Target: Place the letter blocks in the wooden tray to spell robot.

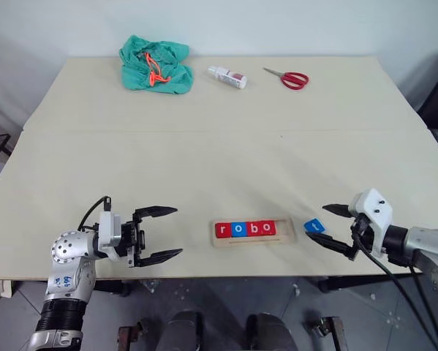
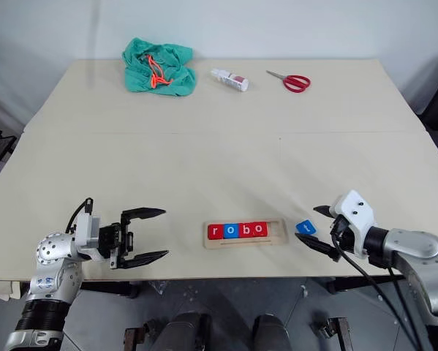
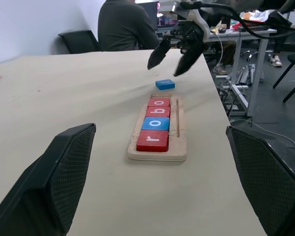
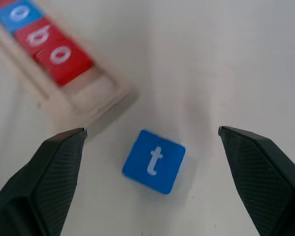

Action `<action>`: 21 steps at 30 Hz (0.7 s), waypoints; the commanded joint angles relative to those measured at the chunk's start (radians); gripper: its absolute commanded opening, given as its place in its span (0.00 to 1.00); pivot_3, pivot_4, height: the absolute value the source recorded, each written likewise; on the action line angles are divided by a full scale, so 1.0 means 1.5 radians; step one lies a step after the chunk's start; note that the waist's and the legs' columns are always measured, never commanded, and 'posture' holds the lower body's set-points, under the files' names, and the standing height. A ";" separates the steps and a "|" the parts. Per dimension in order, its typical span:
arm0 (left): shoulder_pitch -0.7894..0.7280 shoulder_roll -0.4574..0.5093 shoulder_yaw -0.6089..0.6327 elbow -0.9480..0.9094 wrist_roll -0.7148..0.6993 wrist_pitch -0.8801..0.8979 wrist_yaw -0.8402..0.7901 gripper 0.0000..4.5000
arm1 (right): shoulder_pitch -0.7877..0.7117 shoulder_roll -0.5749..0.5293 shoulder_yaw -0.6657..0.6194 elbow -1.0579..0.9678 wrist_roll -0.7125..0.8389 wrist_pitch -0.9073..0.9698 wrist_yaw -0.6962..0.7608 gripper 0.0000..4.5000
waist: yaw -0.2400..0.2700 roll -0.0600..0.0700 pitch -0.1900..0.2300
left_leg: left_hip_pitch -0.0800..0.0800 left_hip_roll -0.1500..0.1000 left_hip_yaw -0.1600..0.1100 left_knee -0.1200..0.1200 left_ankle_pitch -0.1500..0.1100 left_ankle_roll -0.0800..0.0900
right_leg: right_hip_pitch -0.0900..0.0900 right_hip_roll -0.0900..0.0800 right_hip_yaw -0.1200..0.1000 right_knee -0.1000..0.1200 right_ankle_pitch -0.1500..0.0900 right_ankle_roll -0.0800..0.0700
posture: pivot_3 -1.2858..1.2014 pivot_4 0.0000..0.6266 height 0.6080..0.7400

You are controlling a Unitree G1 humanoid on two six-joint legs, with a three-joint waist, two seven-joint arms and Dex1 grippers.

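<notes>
Four tiles seated, blue t loose on the beige table (image 1: 204, 153)

Head view: wooden tray (image 1: 253, 241) holds r-o-b-o; blue t tile (image 1: 314, 227) just right of it, both grippers, left (image 1: 162, 232) and right (image 1: 328, 226), released. Left wrist view: seated person (image 3: 127, 24), desks behind. Right wrist view: t lies between spread fingers (image 4: 49, 172).

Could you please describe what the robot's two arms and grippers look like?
Both arms are silver metal with black ribbed sections. The left gripper and right gripper each have two black, pointed fingers with textured pads, on white wrist housings, with black cables looping along them.
</notes>
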 commanded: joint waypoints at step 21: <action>0.095 0.008 0.023 -0.089 -0.005 -0.024 0.051 1.00 | -0.359 0.012 0.235 0.458 -0.213 -0.403 0.293 0.66 | -0.001 0.000 0.000 | 0.001 0.000 -0.003 0.003 0.000 0.000 | 0.004 0.000 -0.003 -0.001 0.000 0.000 | 0.52 0.24 1.00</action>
